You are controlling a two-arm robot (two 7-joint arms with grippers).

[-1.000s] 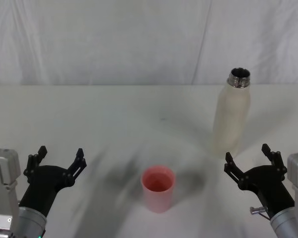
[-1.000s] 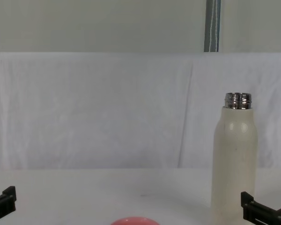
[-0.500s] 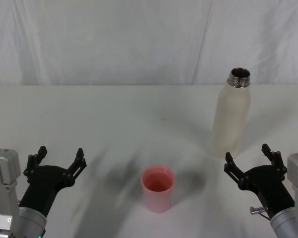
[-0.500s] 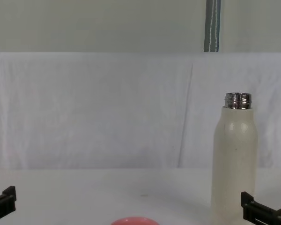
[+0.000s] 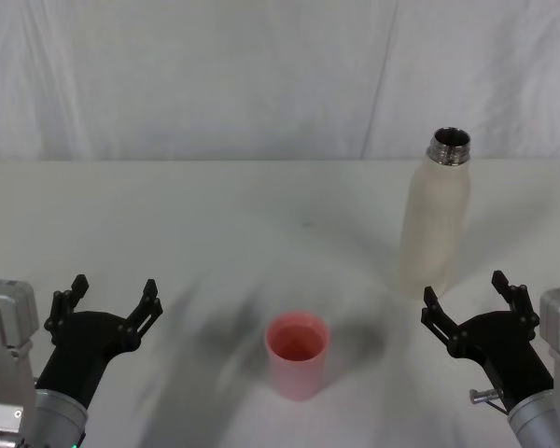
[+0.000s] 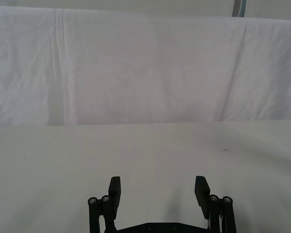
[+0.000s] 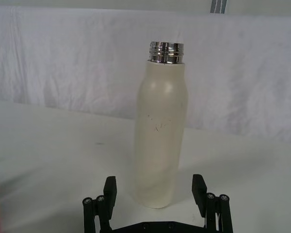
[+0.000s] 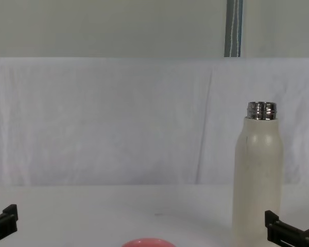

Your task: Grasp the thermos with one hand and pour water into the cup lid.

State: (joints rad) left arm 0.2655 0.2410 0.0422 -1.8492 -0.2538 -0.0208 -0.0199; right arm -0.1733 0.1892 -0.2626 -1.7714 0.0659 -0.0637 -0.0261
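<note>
There was one thermos (image 5: 435, 217), cream-white with a steel neck, and one pink cup lid (image 5: 297, 355). Two grippers were in sight: one left gripper (image 5: 109, 299) and one right gripper (image 5: 469, 295), each with two fingers. One white table (image 5: 168, 224) held the lot, and what looked like a single white cloth (image 5: 215, 75) hung behind.

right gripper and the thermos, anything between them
Nothing. In the right wrist view the open right gripper faces the upright thermos directly, with just bare white table between them.
</note>
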